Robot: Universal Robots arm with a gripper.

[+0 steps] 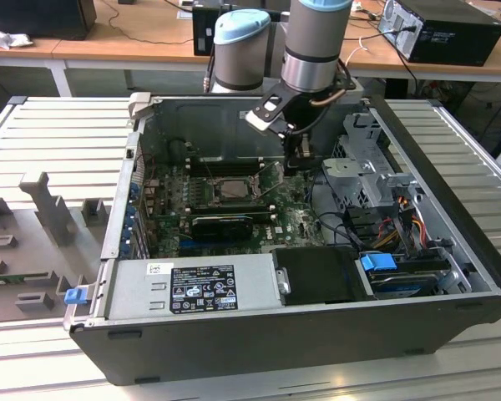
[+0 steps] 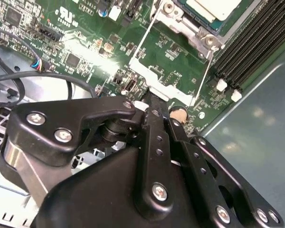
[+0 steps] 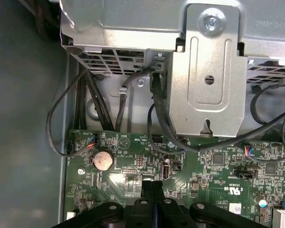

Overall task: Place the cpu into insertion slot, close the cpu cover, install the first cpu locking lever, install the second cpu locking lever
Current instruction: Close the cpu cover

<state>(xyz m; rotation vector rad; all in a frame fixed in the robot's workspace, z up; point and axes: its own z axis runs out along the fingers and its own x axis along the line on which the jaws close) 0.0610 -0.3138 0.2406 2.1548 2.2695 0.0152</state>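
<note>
An open computer case (image 1: 451, 180) is laid on its side on a slatted tabletop (image 1: 58, 134), and the arm is reached down into it from above. In the exterior view the claw (image 1: 300, 164) is seen low over the green board, just beside the insertion slot (image 1: 209, 188) on the exterior view's right. The cpu (image 2: 219, 6) is seen in the second wrist view as a pale square seated inside the slot's frame.

The cpu cover (image 2: 157, 81) is raised on edge rather than laid flat, and green board is seen through its large cutout. Its free silvery edge is met by the tips of the claw (image 2: 148, 100). In the first wrist view the fingers (image 3: 146, 192) are pressed together with only a thin line between them, so the claw (image 3: 152, 186) is shown as narrow. The cover's edge is not pinched between the tips.

A round coin battery (image 3: 103, 160) is set on the board near the fingertips, and it is also seen beside them in the second wrist view (image 2: 178, 114). A silvery drive cage (image 3: 211, 80) and black cables (image 3: 156, 121) are placed beyond the board. Long black memory slots (image 2: 251, 42) are lined up next to the socket.
</note>
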